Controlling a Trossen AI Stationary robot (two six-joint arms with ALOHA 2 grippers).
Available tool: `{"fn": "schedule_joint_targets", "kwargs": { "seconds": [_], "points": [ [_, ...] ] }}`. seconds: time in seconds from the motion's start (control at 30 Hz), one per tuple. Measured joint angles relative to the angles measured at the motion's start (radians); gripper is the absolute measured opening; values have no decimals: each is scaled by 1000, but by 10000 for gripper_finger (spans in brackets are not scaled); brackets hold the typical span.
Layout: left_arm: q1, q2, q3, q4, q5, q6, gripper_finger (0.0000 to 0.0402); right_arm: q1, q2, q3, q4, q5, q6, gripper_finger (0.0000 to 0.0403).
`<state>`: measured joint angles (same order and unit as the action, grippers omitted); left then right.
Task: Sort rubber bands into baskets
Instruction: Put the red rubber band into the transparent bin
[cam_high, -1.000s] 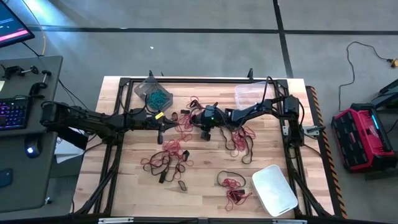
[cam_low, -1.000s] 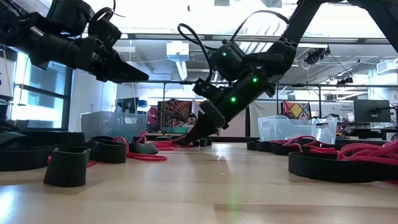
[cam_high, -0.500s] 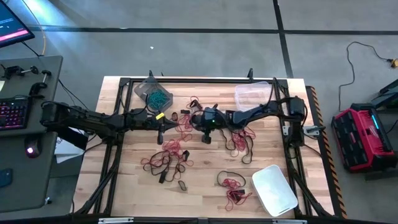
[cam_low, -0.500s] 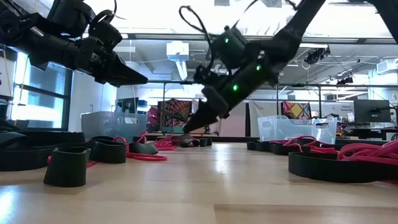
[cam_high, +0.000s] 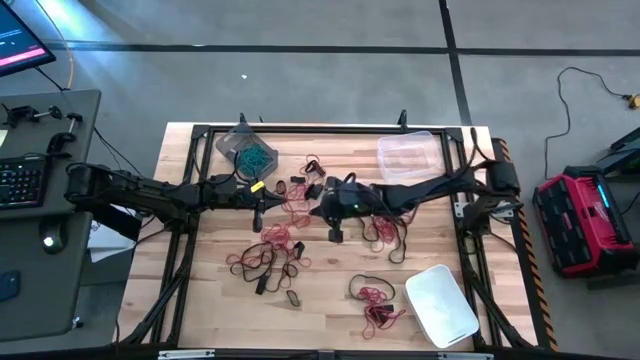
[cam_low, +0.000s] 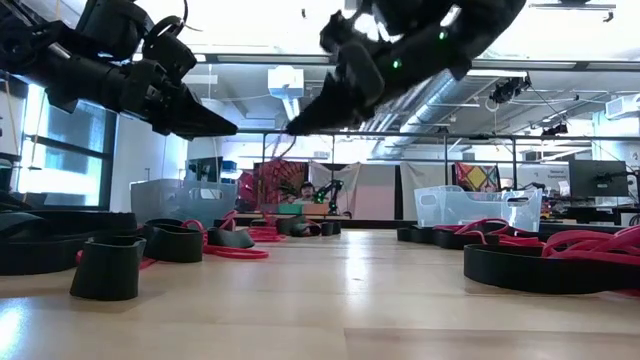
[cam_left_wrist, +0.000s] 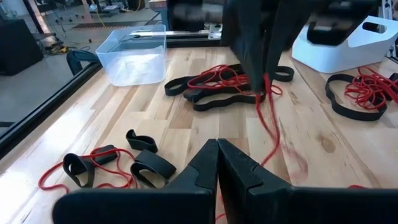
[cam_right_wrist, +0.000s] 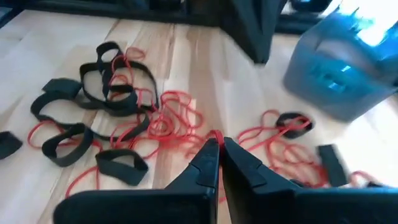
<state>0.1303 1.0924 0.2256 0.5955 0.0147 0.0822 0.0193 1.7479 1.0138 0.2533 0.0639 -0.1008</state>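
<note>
Three baskets on the table (cam_high: 210, 300): grey-tinted basket (cam_high: 246, 150) at the far left with teal-blue rubber bands (cam_high: 252, 158) inside, clear basket (cam_high: 405, 153) at the far right, whitish basket (cam_high: 441, 305) at the near right corner. Many rubber bands (cam_high: 262, 258) scattered loose over the wood between them, red loops tangled with black ones: one cluster left of centre, another (cam_high: 383, 228) right of centre, a smaller heap (cam_high: 373, 300) just beside the whitish basket, more red ones (cam_high: 300, 195) under the arms.

Right gripper (cam_high: 334, 233) near the middle of the table, raised clear of the surface in the low view (cam_low: 292, 128), fingers pressed together on a red rubber band (cam_right_wrist: 213, 135); in the left wrist view the same strand (cam_left_wrist: 268, 118) hanging from those fingers down to the wood. Not clear from the low view how much of the strand is off the table.

Left gripper (cam_high: 257, 222) just left of the right one, also lifted above the table (cam_low: 225, 125), fingers closed tight (cam_left_wrist: 217, 155), nothing visible between them. Black loops (cam_left_wrist: 152, 167) and thin red strands on the wood below it.
</note>
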Motion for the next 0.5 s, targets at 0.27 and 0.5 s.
{"fn": "schedule_joint_targets", "kwargs": {
  "seconds": [0.27,0.5],
  "points": [
    [0,0,0,2,0,6,0,55,-87,0,13,332,-39,0],
    [0,0,0,2,0,8,0,47,-131,0,-79,580,-28,0]
  ]
}}
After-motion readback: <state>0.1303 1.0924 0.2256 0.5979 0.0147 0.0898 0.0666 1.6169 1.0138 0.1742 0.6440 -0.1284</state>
